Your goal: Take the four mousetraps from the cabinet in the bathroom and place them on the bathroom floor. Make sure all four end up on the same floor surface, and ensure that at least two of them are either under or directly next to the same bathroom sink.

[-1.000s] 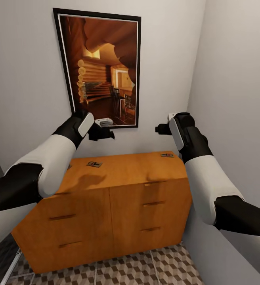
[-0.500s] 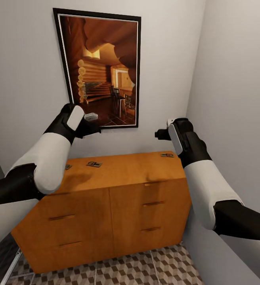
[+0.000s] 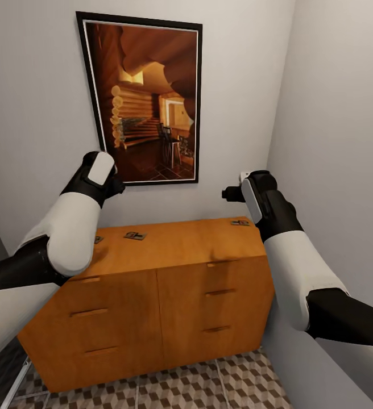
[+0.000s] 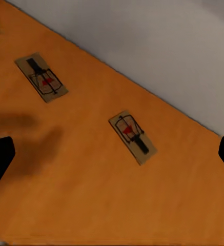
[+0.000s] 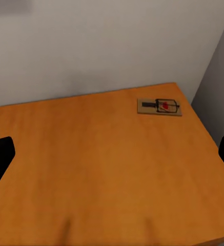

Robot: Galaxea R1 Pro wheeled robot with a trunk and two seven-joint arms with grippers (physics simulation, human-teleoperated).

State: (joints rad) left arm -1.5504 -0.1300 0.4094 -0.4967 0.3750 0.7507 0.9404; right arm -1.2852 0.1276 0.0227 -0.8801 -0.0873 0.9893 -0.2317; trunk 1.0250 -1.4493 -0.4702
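The orange-brown cabinet (image 3: pixel 169 267) stands against the back wall, and its flat top carries the mousetraps. One mousetrap (image 3: pixel 135 235) lies left of centre, another mousetrap (image 3: pixel 239 222) at the back right corner, and a third (image 3: pixel 98 239) peeks from behind my left forearm. The left wrist view looks down on two traps (image 4: pixel 42 78) (image 4: pixel 133 137). My left gripper (image 4: pixel 112 156) is open above them. My right gripper (image 3: pixel 227 194) (image 5: pixel 112 154) hangs open over the top, with the corner trap (image 5: pixel 160 106) ahead of it.
A large framed picture (image 3: pixel 146 102) hangs above the cabinet. The right wall (image 3: pixel 340 142) runs close beside my right arm. Cube-patterned floor tiles (image 3: pixel 209 386) show in front of the cabinet, and a pale metal edge (image 3: pixel 16 378) sits at the lower left.
My left arm has swung left and drawn back, so its gripper now hides behind the wrist in the head view. The right arm sank slightly, then held still.
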